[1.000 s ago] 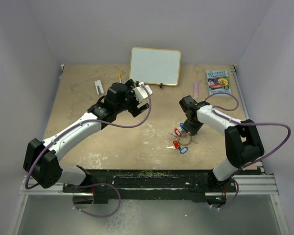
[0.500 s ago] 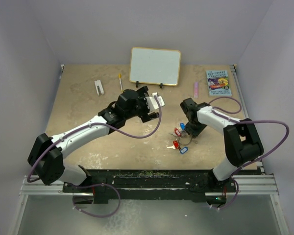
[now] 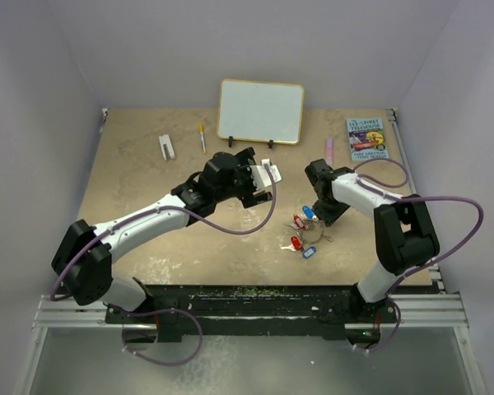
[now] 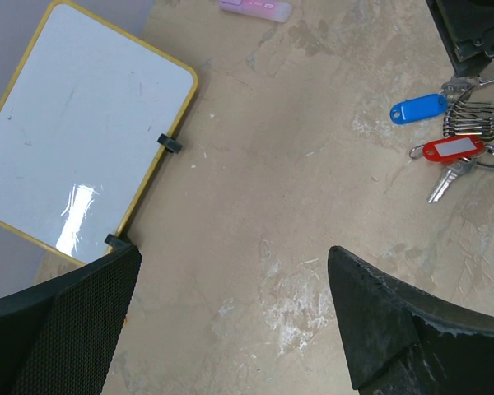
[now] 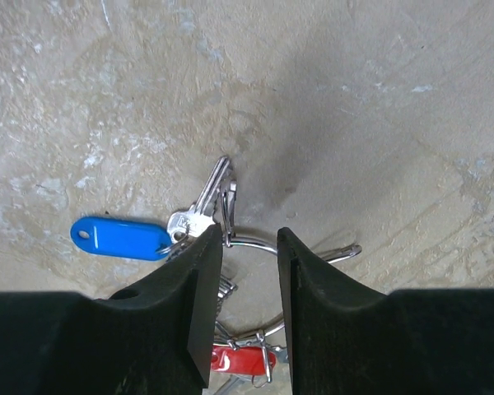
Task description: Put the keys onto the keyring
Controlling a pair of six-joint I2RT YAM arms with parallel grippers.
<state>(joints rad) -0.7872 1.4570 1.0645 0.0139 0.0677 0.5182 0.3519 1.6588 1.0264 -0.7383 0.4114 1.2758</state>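
A beige, stone-look table (image 3: 140, 197) stands between pale walls. A whiteboard (image 3: 261, 111) is upright at its far edge, and a book (image 3: 367, 137) lies in the far right corner. The left gripper (image 4: 230, 280) hangs above the bare middle of the table, its jaws wide apart and holding nothing. The right gripper (image 5: 249, 247) is low over the keys (image 5: 199, 210), its jaws narrow but not closed. The wire of the keyring (image 5: 255, 244) crosses the gap between them. The keys, with blue and red tags, lie bunched on the table, right of centre.
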